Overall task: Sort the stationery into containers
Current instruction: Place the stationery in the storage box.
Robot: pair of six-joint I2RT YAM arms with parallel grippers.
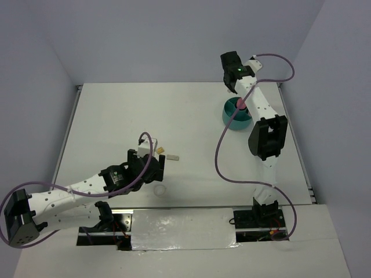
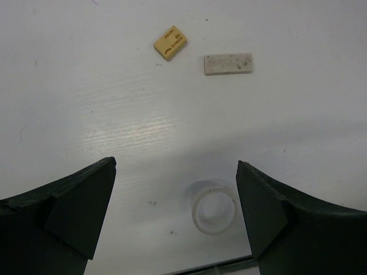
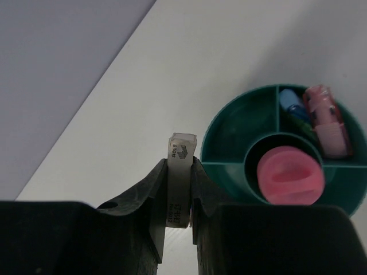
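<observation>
Top and wrist views of two arms at a sorting table. The left gripper (image 2: 175, 186) hangs low over the white table (image 2: 86, 86) with its jaws spread wide and nothing between them. A clear ring (image 2: 215, 212) lies flat on the table under the gap, nearer the right-hand finger and touching neither. Farther ahead lie a tan block (image 2: 170, 42) and a white speckled block (image 2: 228, 63), close together but not touching. The right gripper (image 3: 180, 172) is raised over the far right part of the table. Its jaws are closed on a slim white block (image 3: 182, 150) bearing a printed label, and the block's upper end stands out past the fingertips. The teal round organizer (image 3: 229, 123) sits on the table just beside the held block, to its right in the wrist view. Its centre cup holds a pink round piece (image 3: 289, 175). One ring compartment holds a pink tube (image 3: 328, 120) and a blue stick (image 3: 293, 106) side by side.
</observation>
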